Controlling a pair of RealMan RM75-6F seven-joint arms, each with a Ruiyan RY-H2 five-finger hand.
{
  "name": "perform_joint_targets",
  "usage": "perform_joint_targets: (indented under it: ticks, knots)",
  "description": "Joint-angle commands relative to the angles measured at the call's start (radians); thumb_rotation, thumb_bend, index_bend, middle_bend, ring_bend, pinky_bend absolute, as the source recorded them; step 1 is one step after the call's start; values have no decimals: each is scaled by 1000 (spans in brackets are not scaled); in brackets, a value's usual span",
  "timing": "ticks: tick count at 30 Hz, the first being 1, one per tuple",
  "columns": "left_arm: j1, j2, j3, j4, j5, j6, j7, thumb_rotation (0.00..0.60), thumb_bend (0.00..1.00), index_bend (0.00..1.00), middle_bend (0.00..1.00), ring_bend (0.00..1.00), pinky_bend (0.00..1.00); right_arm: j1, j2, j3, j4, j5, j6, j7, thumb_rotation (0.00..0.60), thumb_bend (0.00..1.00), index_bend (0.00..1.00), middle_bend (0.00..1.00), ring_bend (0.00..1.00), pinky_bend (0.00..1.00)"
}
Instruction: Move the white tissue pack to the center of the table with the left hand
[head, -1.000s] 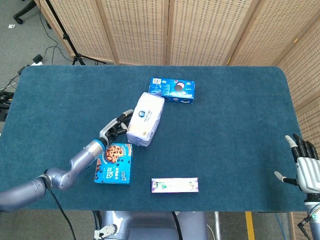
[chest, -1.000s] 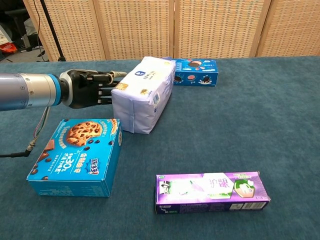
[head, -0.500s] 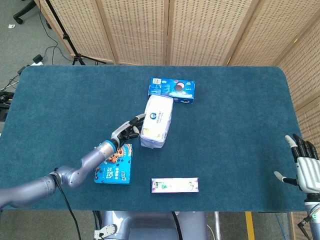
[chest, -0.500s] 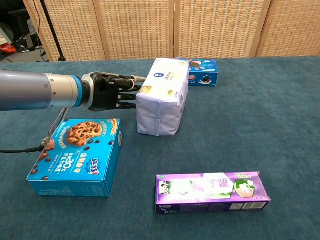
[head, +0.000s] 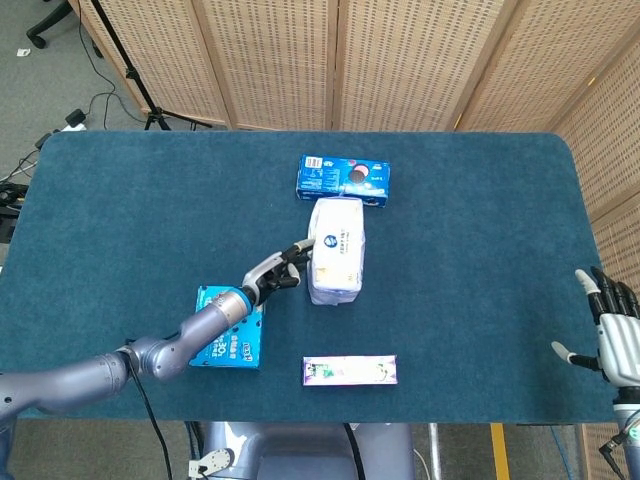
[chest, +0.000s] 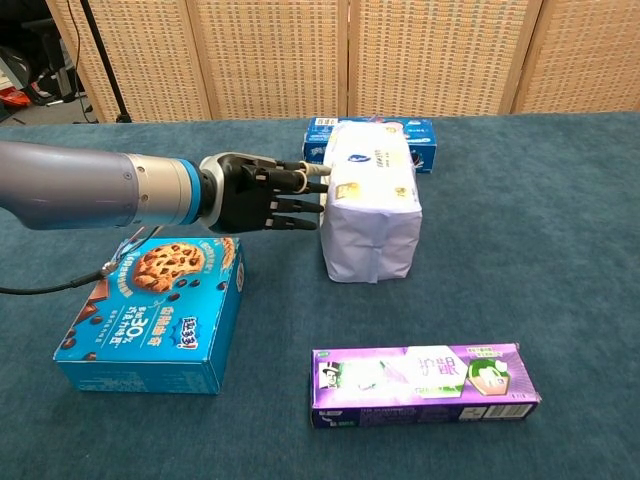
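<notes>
The white tissue pack lies near the middle of the blue table, just in front of the blue sandwich-cookie box. My left hand is stretched out flat to the pack's left, fingertips touching its left side, holding nothing. My right hand hangs at the table's right front corner, fingers spread and empty, seen only in the head view.
A blue chocolate-chip cookie box lies under my left forearm. A purple flat box sits near the front edge. Wicker screens stand behind the blue table.
My left hand has pushed the tissue pack to the right, and the pack has turned so it lies lengthwise away from me. The right hand has barely moved.
</notes>
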Motion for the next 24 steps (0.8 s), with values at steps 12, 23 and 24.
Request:
perform_joint_targets:
  ticks: [12, 23, 24]
  knots:
    - [140, 157, -32, -215, 31, 103, 61, 600, 1000, 0, 0, 0, 0, -7, 8, -2, -7, -11, 14, 13, 600, 0, 0, 0, 0, 0]
    - [341, 388, -75, -373, 160, 327, 83, 600, 648, 0, 0, 0, 0, -13, 14, -6, -21, -27, 31, 16, 600, 0, 0, 0, 0, 0]
    - [360, 413, -75, -377, 173, 348, 92, 600, 507, 0, 0, 0, 0, -14, 15, -6, -22, -28, 33, 18, 600, 0, 0, 0, 0, 0]
